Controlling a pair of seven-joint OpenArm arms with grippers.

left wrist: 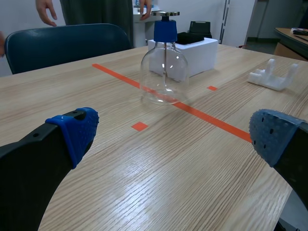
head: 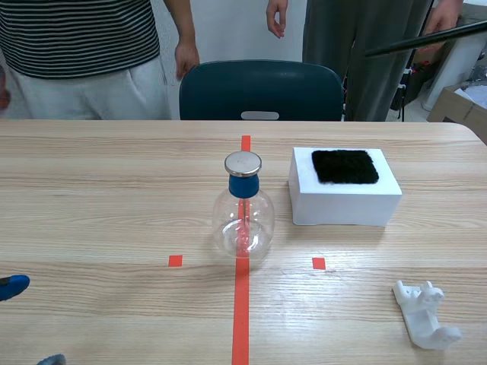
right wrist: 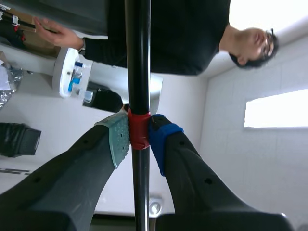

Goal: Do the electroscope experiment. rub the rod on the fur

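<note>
Left gripper (left wrist: 175, 132) spread wide over the table (head: 91, 198) at its left, glass electroscope flask (head: 243, 217) on the centre tape line, black fur (head: 345, 166) atop a white box (head: 346, 205) beside it, right gripper (right wrist: 138, 134) pinching the black rod (right wrist: 137, 57) at its red band

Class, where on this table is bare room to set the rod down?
Free: the table left of the flask, and the strip between box and holder. Crowded: flask beside the box with fur.
</note>
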